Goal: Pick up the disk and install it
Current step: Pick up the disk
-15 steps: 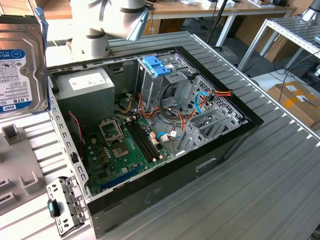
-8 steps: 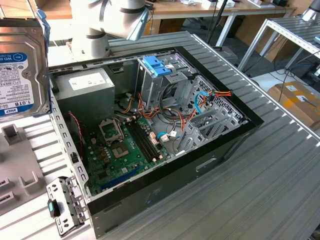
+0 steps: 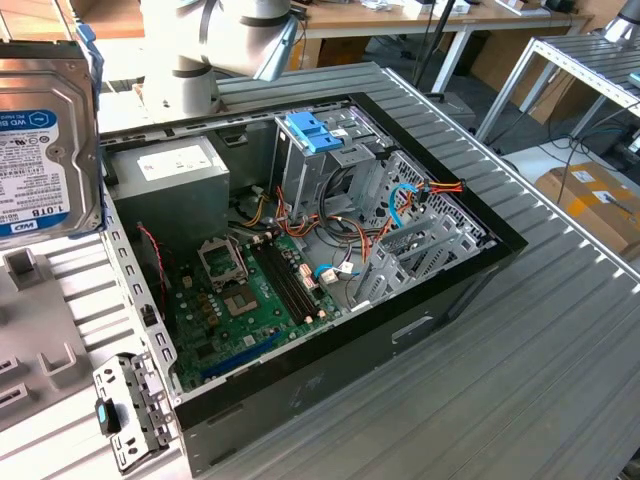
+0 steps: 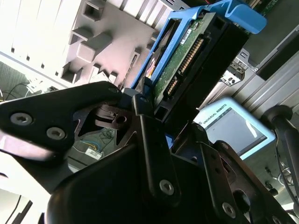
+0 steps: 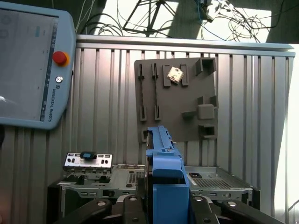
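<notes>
- We see one ribbed metal bench (image 3: pixel 560 380) carrying one open computer case (image 3: pixel 400 345), with its boards and cables exposed in the exterior view.
- One grey fixture plate (image 5: pixel 177 107) and one teach pendant (image 5: pixel 32 70) lie flat on the bench. The first wrist view shows them from above.
- One grey power-supply box (image 3: pixel 170 175) sits in the case's far corner.
- We count one disk (image 3: pixel 45 150). It is held up off the bench, outside the case, at the exterior view's left edge. It stands on edge with its broad labelled face towards that camera.
- The first wrist view shows the disk only as a thin blue-railed edge (image 5: pixel 163 172). The second wrist view shows its connector end (image 4: pixel 196 60), and its length runs out away from the fingers.
- The end effector (image 4: pixel 161 116) is clenched on the disk, one black finger on each side.
- One bare blue bracket (image 3: pixel 313 130) rests on top of the drive cage.
</notes>
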Available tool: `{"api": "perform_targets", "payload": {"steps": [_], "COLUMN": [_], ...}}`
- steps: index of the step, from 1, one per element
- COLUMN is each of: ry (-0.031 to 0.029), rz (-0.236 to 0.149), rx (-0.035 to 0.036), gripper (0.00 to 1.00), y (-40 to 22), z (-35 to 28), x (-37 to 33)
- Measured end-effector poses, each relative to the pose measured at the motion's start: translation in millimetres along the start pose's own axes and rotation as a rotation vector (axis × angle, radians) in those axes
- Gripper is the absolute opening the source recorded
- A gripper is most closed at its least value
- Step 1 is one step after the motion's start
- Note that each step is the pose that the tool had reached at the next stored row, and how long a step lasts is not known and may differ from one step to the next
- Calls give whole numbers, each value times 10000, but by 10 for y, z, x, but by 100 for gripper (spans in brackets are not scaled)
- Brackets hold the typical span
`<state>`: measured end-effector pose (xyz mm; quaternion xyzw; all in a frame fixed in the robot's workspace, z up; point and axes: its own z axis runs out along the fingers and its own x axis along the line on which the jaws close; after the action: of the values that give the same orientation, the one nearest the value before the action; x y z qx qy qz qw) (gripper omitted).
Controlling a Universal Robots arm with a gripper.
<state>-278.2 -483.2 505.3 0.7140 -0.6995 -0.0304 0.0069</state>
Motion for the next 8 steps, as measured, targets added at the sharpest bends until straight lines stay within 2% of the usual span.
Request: {"api": "perform_targets", "payload": {"steps": [8], "ry": [0], "rz": [0], "rx": [0], "gripper": [36], "y": [-3], "z": [2], "x": [57]}}
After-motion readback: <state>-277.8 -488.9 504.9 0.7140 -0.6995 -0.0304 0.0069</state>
